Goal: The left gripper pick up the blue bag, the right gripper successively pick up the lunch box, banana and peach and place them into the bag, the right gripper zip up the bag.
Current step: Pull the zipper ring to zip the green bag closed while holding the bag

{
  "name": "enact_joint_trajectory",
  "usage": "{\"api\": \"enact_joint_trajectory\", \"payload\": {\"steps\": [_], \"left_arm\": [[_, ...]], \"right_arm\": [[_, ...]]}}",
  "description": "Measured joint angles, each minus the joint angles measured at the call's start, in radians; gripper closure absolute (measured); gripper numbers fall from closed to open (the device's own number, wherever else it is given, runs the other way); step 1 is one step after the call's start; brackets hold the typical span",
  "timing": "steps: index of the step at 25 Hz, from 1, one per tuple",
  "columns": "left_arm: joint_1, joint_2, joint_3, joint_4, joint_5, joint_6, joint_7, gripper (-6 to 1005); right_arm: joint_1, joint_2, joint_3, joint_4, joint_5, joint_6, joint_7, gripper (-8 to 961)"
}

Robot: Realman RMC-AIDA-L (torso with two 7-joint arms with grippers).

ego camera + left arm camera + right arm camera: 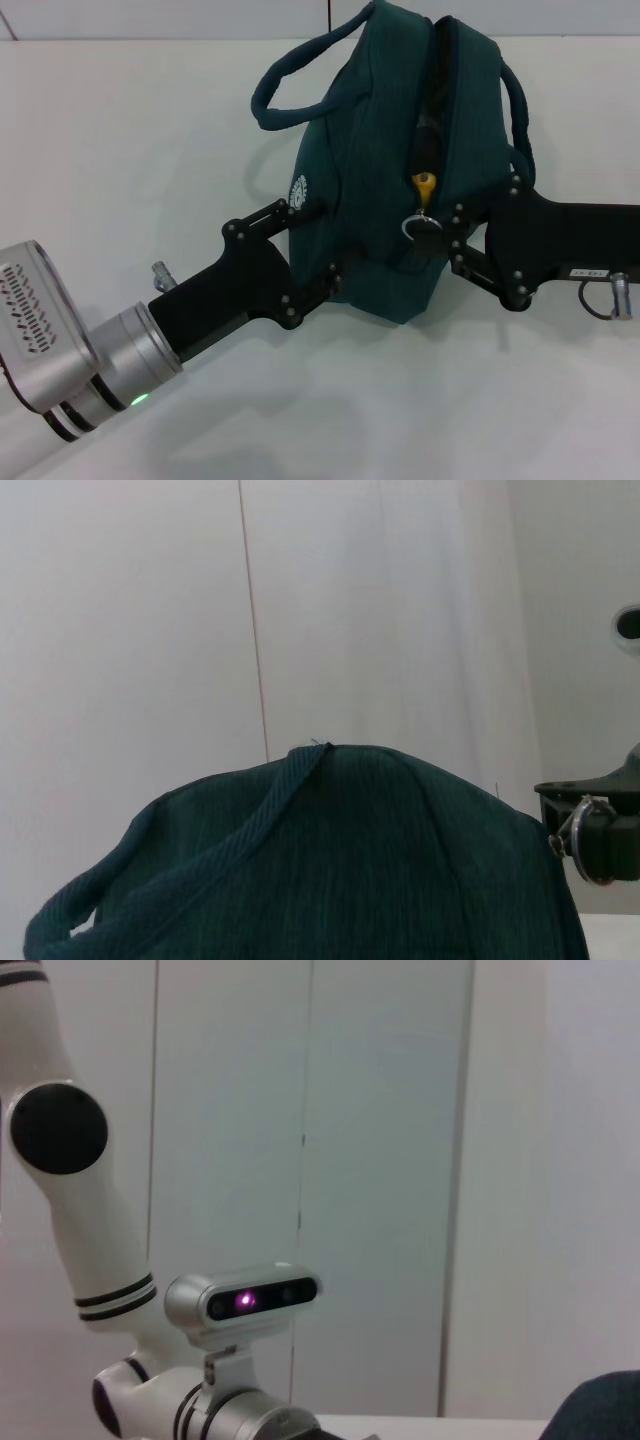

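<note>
The blue bag (400,170) sits mid-frame on the counter (120,140), soft and sagging; my left claw (312,250) is closing on its side. My right claw (440,240) pinches the small ring pull (414,227), the place to hold, and the yellow zipper tag hangs at the zipper gap.

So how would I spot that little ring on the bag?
Find the blue bag between the two black claws on the white table. Follow its open zipper down toward the right gripper. The ring pull hangs there, under a yellow bit peeking out: it's the only shiny silver loop on the bag.
</note>
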Motion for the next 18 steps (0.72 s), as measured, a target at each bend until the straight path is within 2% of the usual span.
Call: {"api": "enact_joint_trajectory", "payload": {"steps": [18], "left_arm": [[0.002, 0.000, -0.001, 0.025, 0.002, -0.008, 0.020, 575]], "right_arm": [[-0.009, -0.003, 0.002, 0.012, 0.017, 0.008, 0.002, 931]]}}
